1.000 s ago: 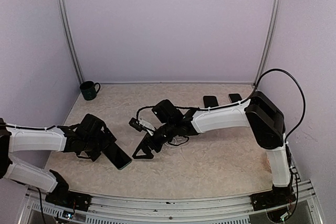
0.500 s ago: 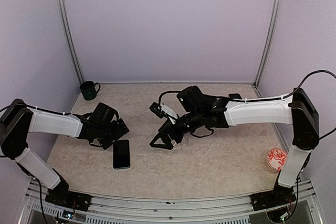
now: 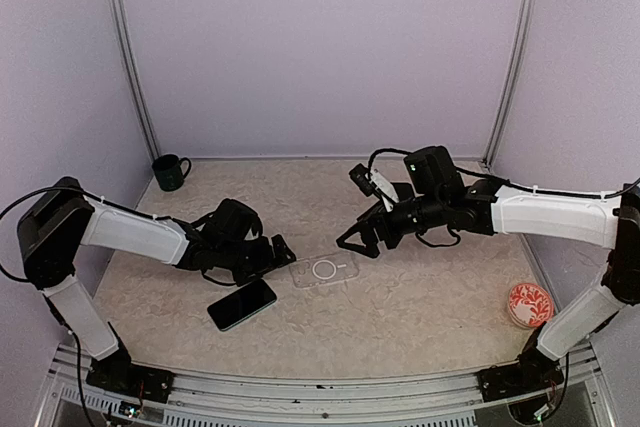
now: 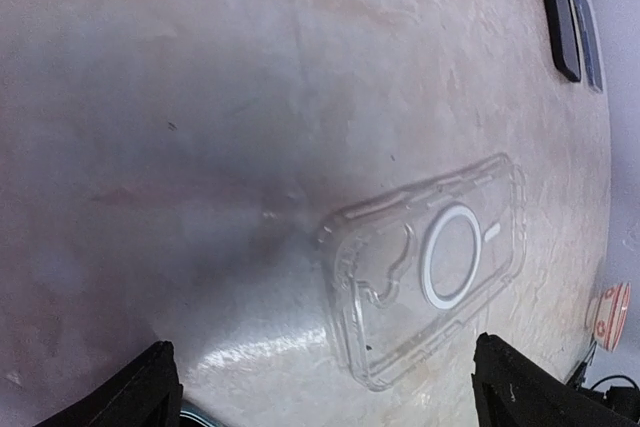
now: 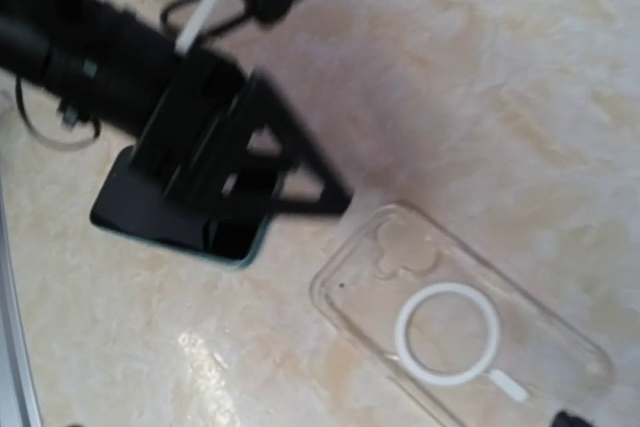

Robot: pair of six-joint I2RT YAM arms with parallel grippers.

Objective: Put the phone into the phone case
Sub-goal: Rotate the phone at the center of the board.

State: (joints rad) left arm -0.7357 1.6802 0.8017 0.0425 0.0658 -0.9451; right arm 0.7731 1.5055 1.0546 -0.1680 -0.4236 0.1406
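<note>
The phone (image 3: 242,304), dark with its screen up, lies flat near the front of the table. The clear phone case (image 3: 323,270), with a white ring on its back, lies just right of the phone, apart from it. My left gripper (image 3: 278,255) hovers open between the two, above the phone's far end, holding nothing. In the left wrist view the case (image 4: 430,267) lies ahead, between my spread fingertips (image 4: 150,392). My right gripper (image 3: 360,244) hangs open and holds nothing, a little beyond and to the right of the case. In the right wrist view the case (image 5: 450,327) lies below, and the left gripper (image 5: 230,147) partly hides the phone (image 5: 170,222).
A dark green mug (image 3: 171,172) stands at the back left corner. A red-patterned round dish (image 3: 528,304) sits at the front right. Two dark phones (image 4: 560,12) lie at the back edge. Walls and metal posts close in the table.
Both arms swung to the right. The right gripper drew back off the middle, uncovering the clear case. The left gripper moved from the phone toward the case, and the phone now lies turned.
</note>
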